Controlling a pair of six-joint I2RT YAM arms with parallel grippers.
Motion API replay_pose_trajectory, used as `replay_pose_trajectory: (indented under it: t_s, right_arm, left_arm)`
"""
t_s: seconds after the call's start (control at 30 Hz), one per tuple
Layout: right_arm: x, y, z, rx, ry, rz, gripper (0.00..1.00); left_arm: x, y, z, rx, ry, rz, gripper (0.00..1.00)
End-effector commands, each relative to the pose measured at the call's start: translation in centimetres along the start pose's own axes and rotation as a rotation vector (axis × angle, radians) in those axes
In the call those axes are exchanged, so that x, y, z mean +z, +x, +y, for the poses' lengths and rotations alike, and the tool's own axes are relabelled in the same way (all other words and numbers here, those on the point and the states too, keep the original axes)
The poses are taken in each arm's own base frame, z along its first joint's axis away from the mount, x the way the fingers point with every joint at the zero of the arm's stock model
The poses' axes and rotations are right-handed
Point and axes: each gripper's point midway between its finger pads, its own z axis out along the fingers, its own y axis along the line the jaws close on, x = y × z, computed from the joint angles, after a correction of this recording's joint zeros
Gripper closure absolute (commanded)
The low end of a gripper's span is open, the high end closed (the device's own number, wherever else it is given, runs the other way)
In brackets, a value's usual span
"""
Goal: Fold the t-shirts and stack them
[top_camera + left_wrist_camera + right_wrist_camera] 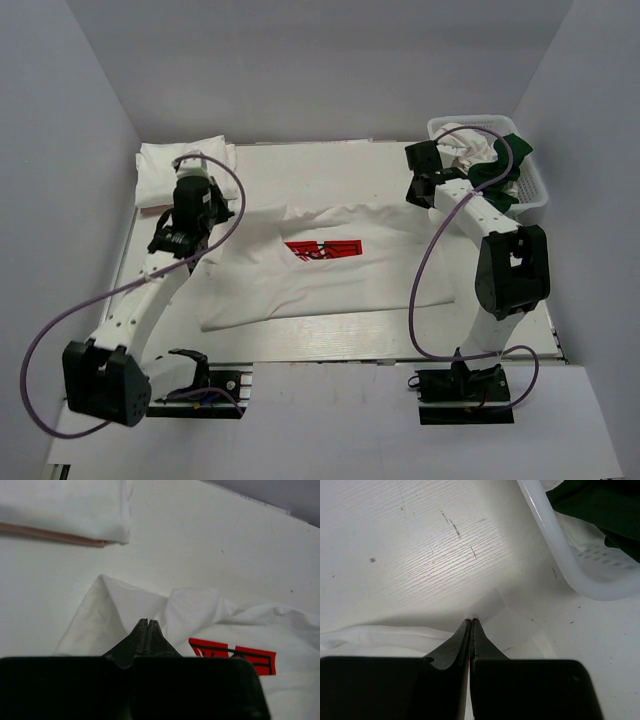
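Top external view: white tabletop (300, 165) is carrying everything. Printed t-shirt (300, 285), white with a red square print, is lying spread and rumpled across the middle, its far edge running between both arms. Lattice basket (537, 197) is sitting at the far right corner, holding a dark green t-shirt (497, 172) and white cloth. Folded white t-shirt (160, 172) is resting at the far left corner. Wrist views: the left jaws are clenching on the printed t-shirt near its sleeve, folds converging at the tips; the right jaws are pinching a thin corner of the same shirt, near the basket rim.
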Motion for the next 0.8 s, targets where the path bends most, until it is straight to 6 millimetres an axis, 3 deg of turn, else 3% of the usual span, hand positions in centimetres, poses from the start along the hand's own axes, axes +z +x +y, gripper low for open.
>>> replay_pose_trajectory:
  t_s: [0.0, 0.1, 0.23, 0.27, 0.3, 0.4, 0.5, 0.57, 0.6, 0.73, 0.77]
  right_arm:
    - [-2.3, -2.5, 0.2, 0.003, -0.037, -0.06, 1.0]
    - [-2.4, -1.0, -0.7, -0.014, -0.031, -0.033, 1.0]
    - [-3.3, 2.4, -2.6, 0.025, -0.021, 0.013, 1.0]
    - [-2.7, 4.6, -3.5, 0.014, -0.006, 0.055, 1.0]
    - [-2.6, 5.2, -3.7, 0.018, -0.008, 0.063, 1.0]
    - [-2.5, 7.9, -5.7, 0.025, 0.053, 0.098, 0.98]
    - [-2.6, 10.3, -8.4, 0.048, 0.154, 0.133, 0.93]
    - [-2.6, 11.2, -10.0, 0.072, 0.228, 0.147, 0.76]
    - [-2.5, 11.7, -10.5, 0.071, 0.25, 0.161, 0.5]
    - [-2.3, 11.6, -12.2, 0.064, 0.353, 0.165, 0.29]
    - [-2.3, 11.6, -12.8, 0.065, 0.384, 0.172, 0.24]
  left_arm:
    - [-4.0, 2.0, 1.6, -0.122, -0.053, 0.056, 1.0]
    - [-5.8, 7.8, 3.4, -0.16, -0.09, 0.201, 1.0]
    - [-8.0, 13.9, 5.1, -0.276, -0.159, 0.353, 1.0]
    - [-8.4, 14.8, 5.6, -0.29, -0.188, 0.372, 1.0]
    - [-9.3, 16.7, 6.7, -0.291, -0.238, 0.423, 1.0]
    - [-11.3, 18.9, 9.1, -0.372, -0.411, 0.48, 1.0]
    - [-12.4, 19.7, 9.7, -0.474, -0.541, 0.521, 1.0]
    - [-13.3, 20.6, 10.9, -0.477, -0.644, 0.554, 1.0]
    - [-13.0, 20.7, 11.4, -0.467, -0.682, 0.564, 1.0]
    - [-13.8, 20.8, 12.7, -0.412, -0.826, 0.611, 1.0]
    - [-13.8, 20.8, 12.7, -0.406, -0.835, 0.621, 0.87]
